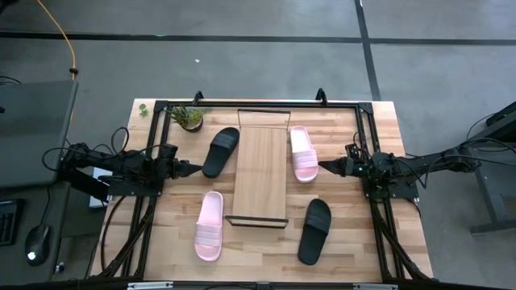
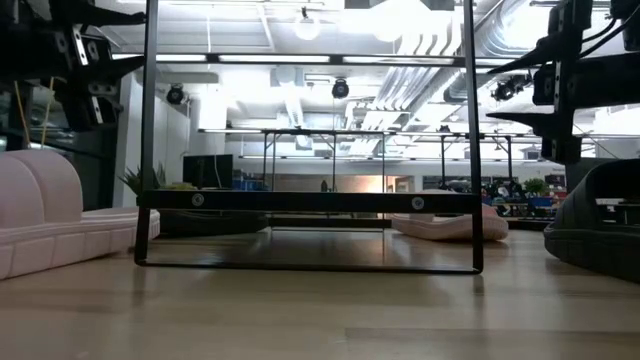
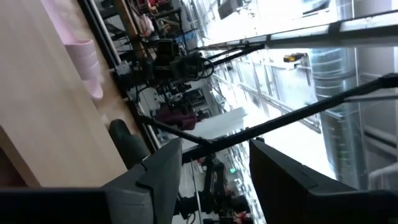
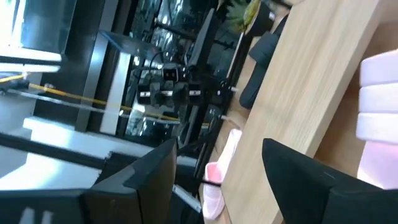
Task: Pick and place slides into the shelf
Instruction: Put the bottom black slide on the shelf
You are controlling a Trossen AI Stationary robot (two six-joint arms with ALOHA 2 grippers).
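The shelf [image 1: 260,173], a light-wood board on a black wire frame, stands in the middle of the table. A black slide [image 1: 221,151] and a pink slide [image 1: 210,225] lie flat on the tabletop left of it. Another pink slide [image 1: 302,153] and another black slide [image 1: 314,230] lie right of it. My left gripper [image 1: 193,168] hangs open above the table beside the far black slide, pointing level at the shelf. My right gripper [image 1: 326,166] hangs open beside the far pink slide [image 4: 379,124], also pointing at the shelf. Each wrist view shows nothing between the fingers [image 3: 155,180] [image 4: 143,180].
A small potted plant [image 1: 188,118] stands at the far left corner of the table. Black frame rails [image 1: 258,103] run along the table's far, left and right sides. The shelf's wire frame [image 2: 310,200] rises above its board at both ends.
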